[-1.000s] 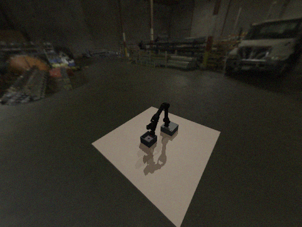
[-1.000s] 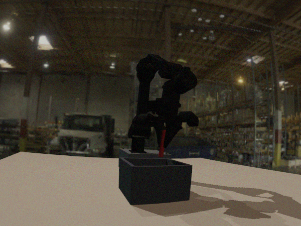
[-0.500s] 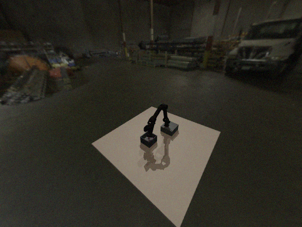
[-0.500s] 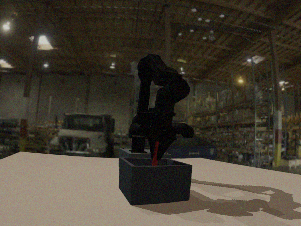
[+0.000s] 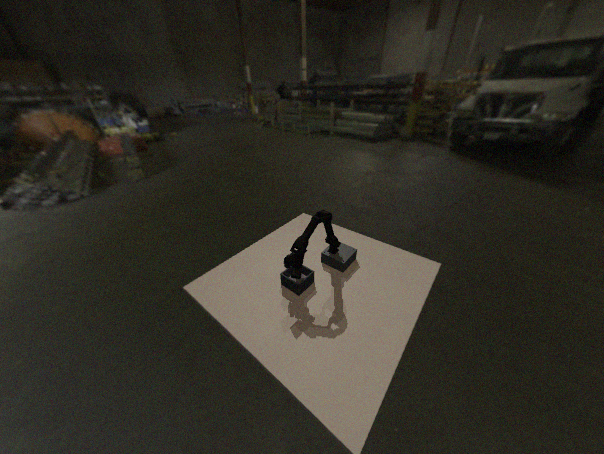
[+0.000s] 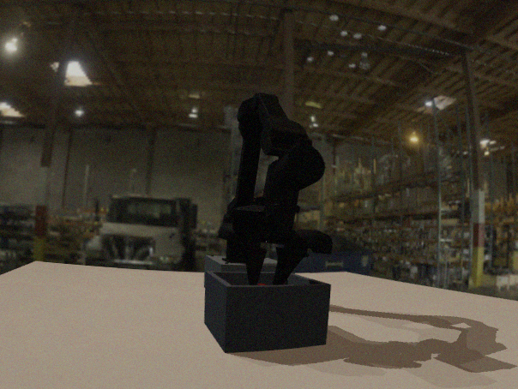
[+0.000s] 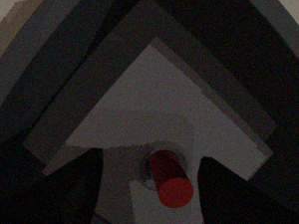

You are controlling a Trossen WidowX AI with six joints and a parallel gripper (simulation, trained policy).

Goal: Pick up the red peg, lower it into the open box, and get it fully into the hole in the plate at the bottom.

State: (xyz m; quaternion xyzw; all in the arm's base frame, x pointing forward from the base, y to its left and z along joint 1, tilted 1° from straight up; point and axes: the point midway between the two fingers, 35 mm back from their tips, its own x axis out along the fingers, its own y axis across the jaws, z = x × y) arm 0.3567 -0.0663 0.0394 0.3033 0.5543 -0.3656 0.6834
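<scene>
While the dark-walled open square box (image 5: 297,286) (image 6: 276,317) (image 7: 47,56) hides all but a speck of the red cylindrical peg (image 6: 262,284) (image 7: 174,190), black two-fingered gripper (image 6: 268,280) (image 7: 151,162) parted around it, touching neither side.

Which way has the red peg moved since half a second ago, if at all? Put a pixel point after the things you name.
Yes: down. In the exterior view, it stood well above the open box's (image 5: 291,286) (image 6: 274,319) near rim; now only the peg's (image 6: 262,284) (image 7: 174,192) top shows there.
</scene>
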